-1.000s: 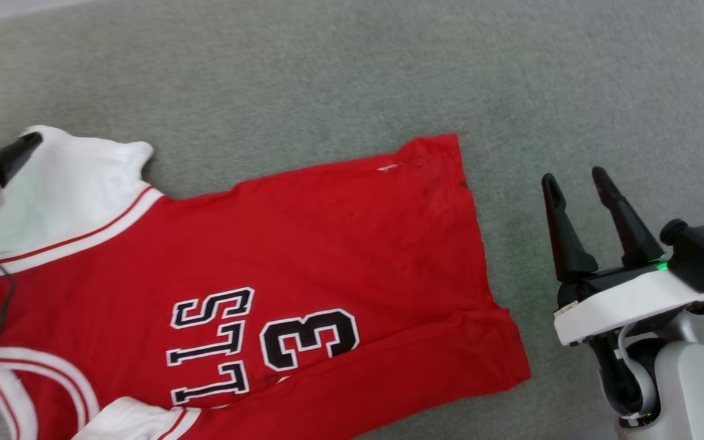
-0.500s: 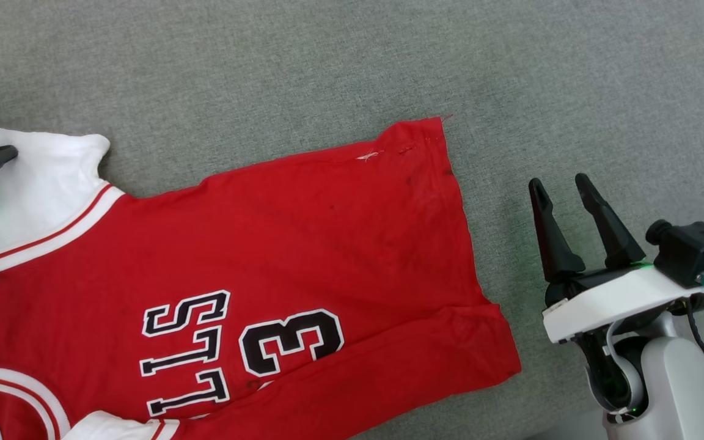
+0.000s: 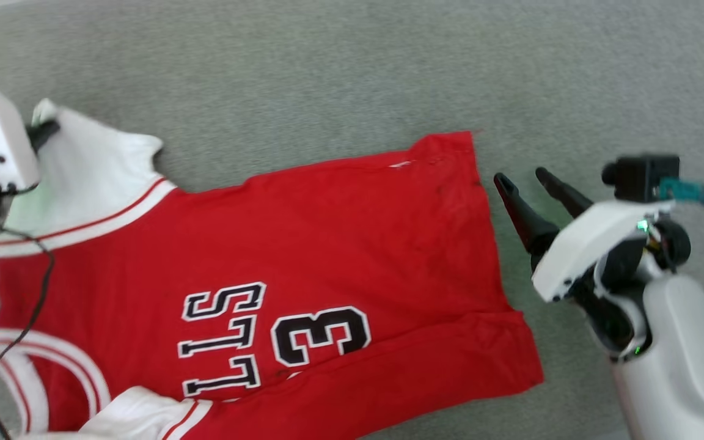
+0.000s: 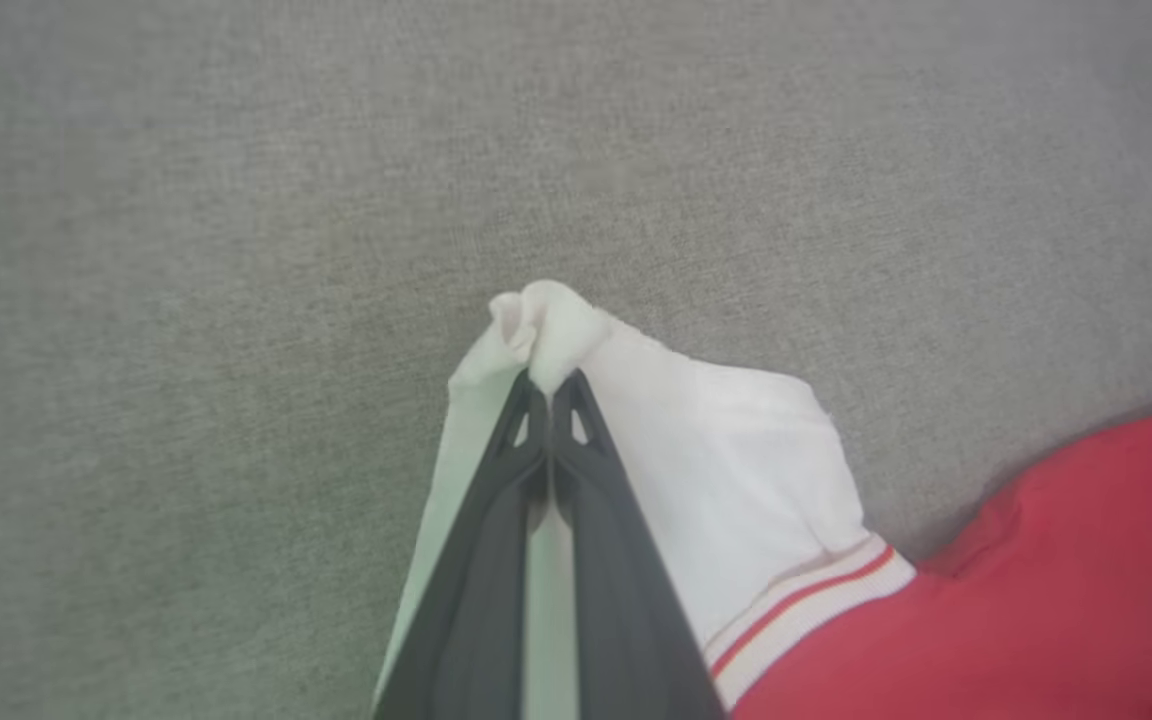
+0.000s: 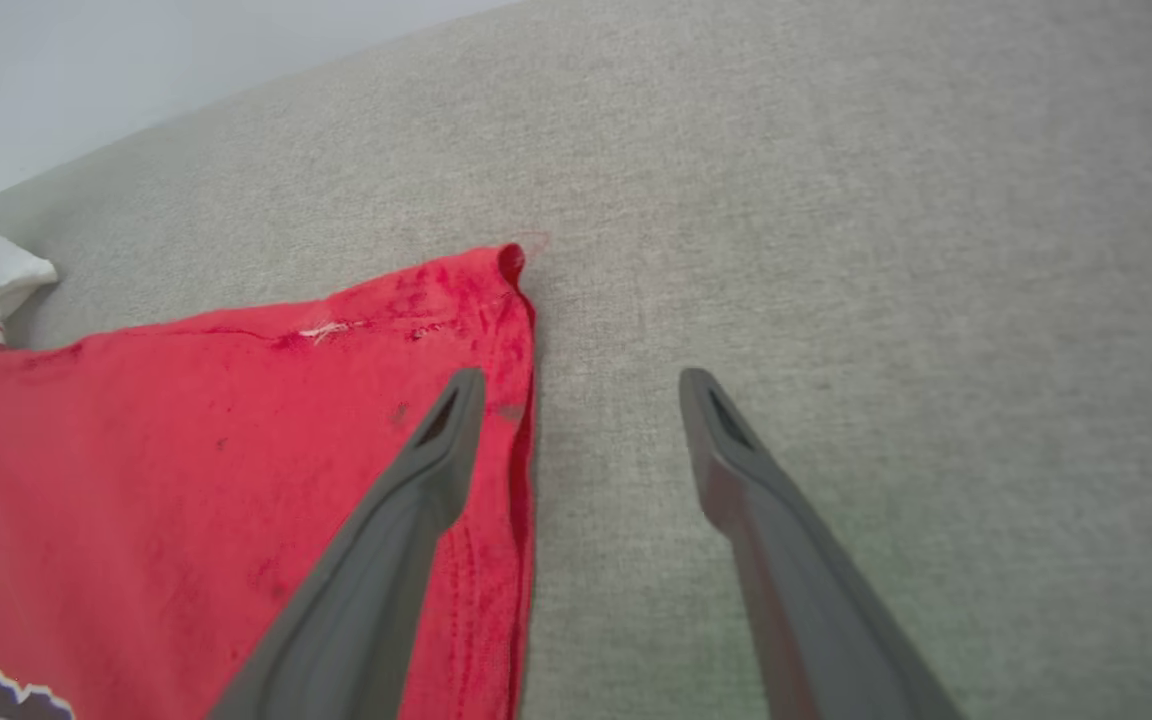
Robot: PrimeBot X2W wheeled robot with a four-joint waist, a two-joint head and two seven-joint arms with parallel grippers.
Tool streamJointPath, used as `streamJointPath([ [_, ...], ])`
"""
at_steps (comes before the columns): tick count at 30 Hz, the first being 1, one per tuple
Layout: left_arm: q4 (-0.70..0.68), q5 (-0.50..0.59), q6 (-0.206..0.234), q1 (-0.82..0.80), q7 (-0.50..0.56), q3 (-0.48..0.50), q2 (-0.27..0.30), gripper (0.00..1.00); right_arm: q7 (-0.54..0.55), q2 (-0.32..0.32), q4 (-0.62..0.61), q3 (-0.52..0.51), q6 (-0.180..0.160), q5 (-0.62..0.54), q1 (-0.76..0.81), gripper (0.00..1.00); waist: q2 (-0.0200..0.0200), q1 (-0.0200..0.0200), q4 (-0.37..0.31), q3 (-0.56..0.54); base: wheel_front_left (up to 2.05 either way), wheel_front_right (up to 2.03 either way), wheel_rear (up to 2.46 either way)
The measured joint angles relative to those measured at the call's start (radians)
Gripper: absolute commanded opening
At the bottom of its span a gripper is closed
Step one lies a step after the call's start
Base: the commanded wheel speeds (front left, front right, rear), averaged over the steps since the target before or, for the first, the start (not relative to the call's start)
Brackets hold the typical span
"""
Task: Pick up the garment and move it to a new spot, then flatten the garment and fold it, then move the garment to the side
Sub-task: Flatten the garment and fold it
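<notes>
A red jersey, the garment (image 3: 327, 244), lies spread face up on a grey cloth-covered worktop (image 3: 352, 73). Its near long edge is turned over on itself just below the black lettering (image 3: 223, 336).

Beside the garment's hem (image 5: 521, 400), the right gripper (image 3: 520, 177) leans in with its jaws spread. One finger hangs over the red cloth and the other over bare worktop. At the garment's far corner, the left gripper (image 4: 551, 385) has its jaws pressed together on a small bunch at the tip of the white sleeve (image 4: 736, 450).

That pinch looks slight. A firm pull could slip the sleeve tip free, or drag the shirt askew and wrinkle it, because nothing holds the hem end. The right jaws straddle the hem edge, so closing there might catch only the top layer or miss the cloth.

A second ago the left jaws stood spread at that sleeve; they are now clamped on it. The right gripper was already leaning and well apart from the hem, and has since tipped further and closed in on it. The head camera has also swung, which shifts the whole picture.
</notes>
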Motion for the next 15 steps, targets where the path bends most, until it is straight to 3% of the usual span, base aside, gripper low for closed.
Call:
streamJointPath([
  [7,-0.032,0.049,-0.026,-0.074,-0.044,-0.037,-0.054,0.0,0.233,-0.053,0.12,0.041,0.0,0.023,-0.191,1.0,0.0,0.0,0.076,0.001,0.0,0.0,0.0],
  [15,-0.028,0.058,-0.048,-0.107,-0.069,-0.058,-0.094,0.0,0.428,-0.079,0.284,0.083,0.0,0.021,-0.34,1.0,0.0,0.0,0.138,0.036,0.0,0.0,0.0],
])
